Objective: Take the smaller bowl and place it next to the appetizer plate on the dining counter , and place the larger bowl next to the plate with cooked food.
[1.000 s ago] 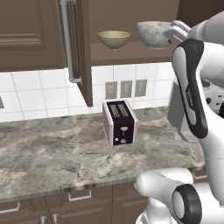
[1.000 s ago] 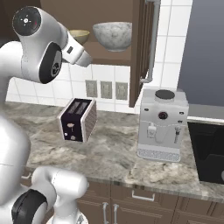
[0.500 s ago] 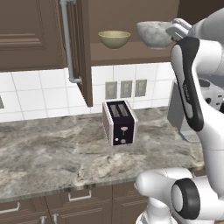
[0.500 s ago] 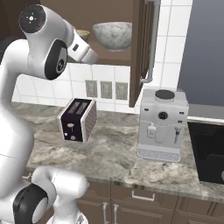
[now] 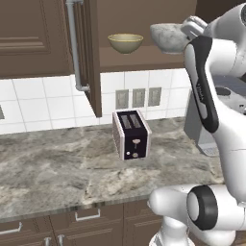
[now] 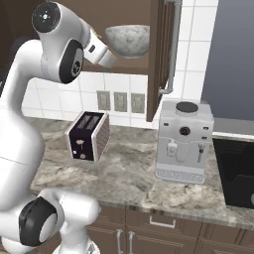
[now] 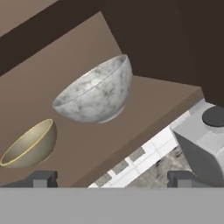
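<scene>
While the pincer [image 7: 112, 179] stood spread wide with nothing between its tips, at the bottom edge of the hand view, it faced an open cabinet shelf [image 7: 144, 109]. Just above centre in that view sat the larger bowl [image 7: 96, 94], grey-white marbled; the smaller bowl [image 7: 30, 143], olive-tan with a pale rim, sat at lower left, apart from it. Both rested upright on the shelf. In the left base view the smaller bowl [image 5: 125, 43] was at top centre, the larger bowl [image 5: 168, 37] right of it beside the arm's wrist. Below, a toaster [image 5: 130, 134] stood on the marbled bench [image 5: 57, 173]; a coffee machine [image 6: 183, 141] stood centre right in the right base view.
</scene>
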